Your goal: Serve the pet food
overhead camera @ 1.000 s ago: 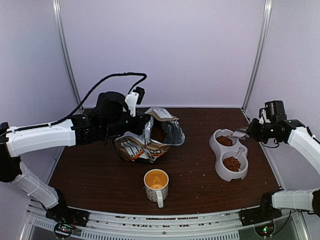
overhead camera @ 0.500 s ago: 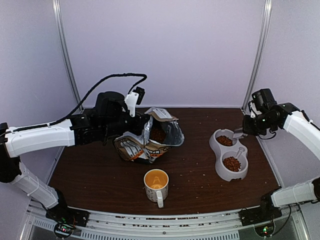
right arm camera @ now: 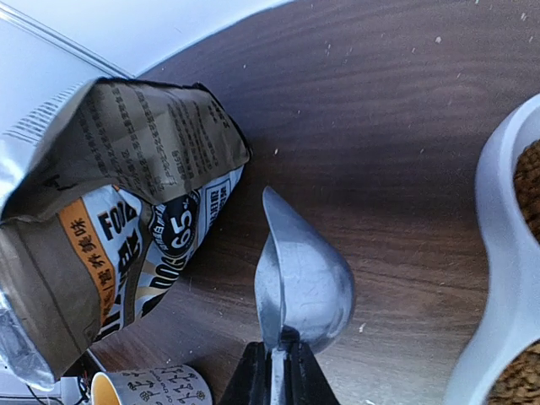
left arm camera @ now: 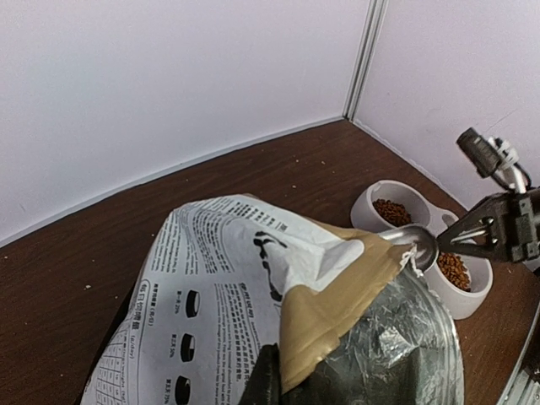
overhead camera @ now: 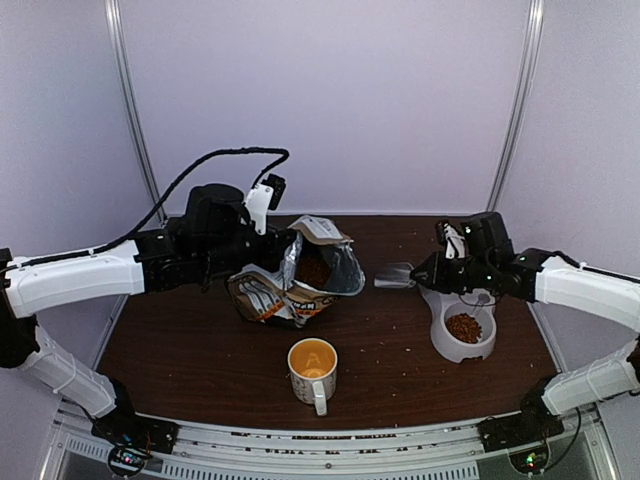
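Observation:
The pet food shows as reddish-brown kibble (overhead camera: 315, 270) inside the open mouth of the white, tan and orange bag (overhead camera: 275, 295), which leans at table centre. My left gripper (overhead camera: 284, 257) is shut on the bag's upper rim (left arm camera: 253, 278); only a dark finger (left arm camera: 268, 378) shows there. More kibble (overhead camera: 463, 327) fills the white double bowl (overhead camera: 445, 345). My right gripper (overhead camera: 427, 277) is shut on the handle of a metal scoop (overhead camera: 394, 276), hovering between bowl and bag. The scoop (right arm camera: 305, 283) is turned on edge, and no kibble shows on it.
A white mug with an orange lining (overhead camera: 313, 369) stands in front of the bag, near the table's front edge. Stray crumbs dot the brown tabletop. White walls and posts close the back and sides. The bowl (right arm camera: 506, 253) lies just right of the scoop.
My right arm has swung left from over the bowl's far compartment, carrying the scoop to the gap beside the bag's mouth. The left arm and bag have barely shifted.

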Action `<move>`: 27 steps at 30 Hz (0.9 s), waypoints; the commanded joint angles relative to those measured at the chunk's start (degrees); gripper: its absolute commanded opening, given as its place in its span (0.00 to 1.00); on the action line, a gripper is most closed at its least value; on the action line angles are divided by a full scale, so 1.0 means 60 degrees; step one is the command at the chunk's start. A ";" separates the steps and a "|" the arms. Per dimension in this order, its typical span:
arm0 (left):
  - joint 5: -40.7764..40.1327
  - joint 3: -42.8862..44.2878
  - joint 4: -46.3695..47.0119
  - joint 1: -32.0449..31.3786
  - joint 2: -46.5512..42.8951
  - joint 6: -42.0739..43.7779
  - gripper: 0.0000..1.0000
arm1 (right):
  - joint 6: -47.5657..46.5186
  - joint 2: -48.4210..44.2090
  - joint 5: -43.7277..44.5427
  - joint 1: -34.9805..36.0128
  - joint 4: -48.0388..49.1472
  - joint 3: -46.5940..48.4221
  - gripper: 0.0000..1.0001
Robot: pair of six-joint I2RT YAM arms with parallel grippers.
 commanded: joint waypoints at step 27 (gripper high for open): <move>-0.0266 0.0039 -0.0109 0.0094 -0.0679 -0.0104 0.00 | 0.1473 0.3790 -0.0221 0.0973 0.6424 -0.2371 0.29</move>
